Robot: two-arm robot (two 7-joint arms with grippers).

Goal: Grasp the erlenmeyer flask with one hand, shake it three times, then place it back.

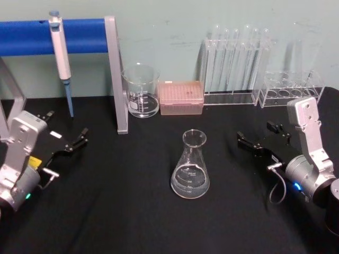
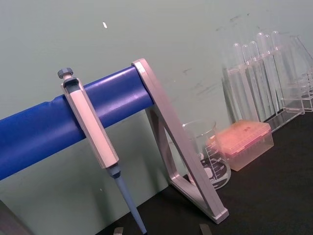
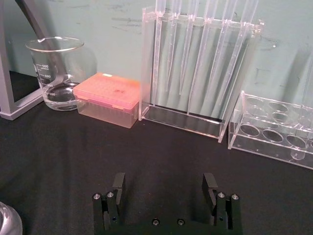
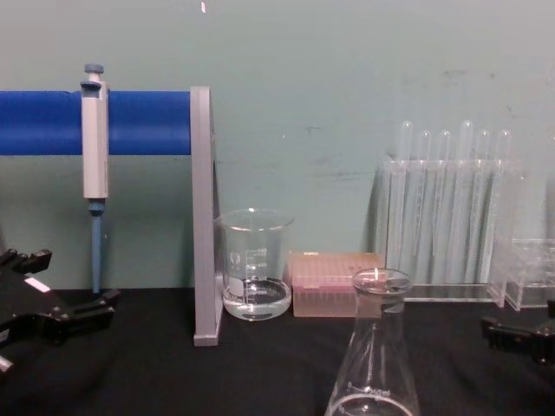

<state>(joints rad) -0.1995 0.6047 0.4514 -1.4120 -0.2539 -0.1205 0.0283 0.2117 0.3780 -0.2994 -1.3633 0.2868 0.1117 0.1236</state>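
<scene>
The erlenmeyer flask [image 1: 190,166] stands upright on the black table, at the middle, with a little clear liquid in its base; the chest view shows its neck and rim [image 4: 375,364] up close. My left gripper [image 1: 79,138] rests open at the table's left, well apart from the flask, and its fingertips [image 2: 117,230] peek in at the left wrist view's edge. To the right of the flask my right gripper [image 1: 255,133] is open, pointing past it with a gap between. In the right wrist view its jaws [image 3: 164,185] stand wide with nothing between them.
Along the back wall stand a glass beaker [image 1: 141,90], a pink tip box [image 1: 181,97], a rack of tall test tubes [image 1: 235,63] and a low clear rack [image 1: 290,89]. A pipette [image 1: 62,58] hangs from the blue-barred stand [image 1: 79,36] at back left.
</scene>
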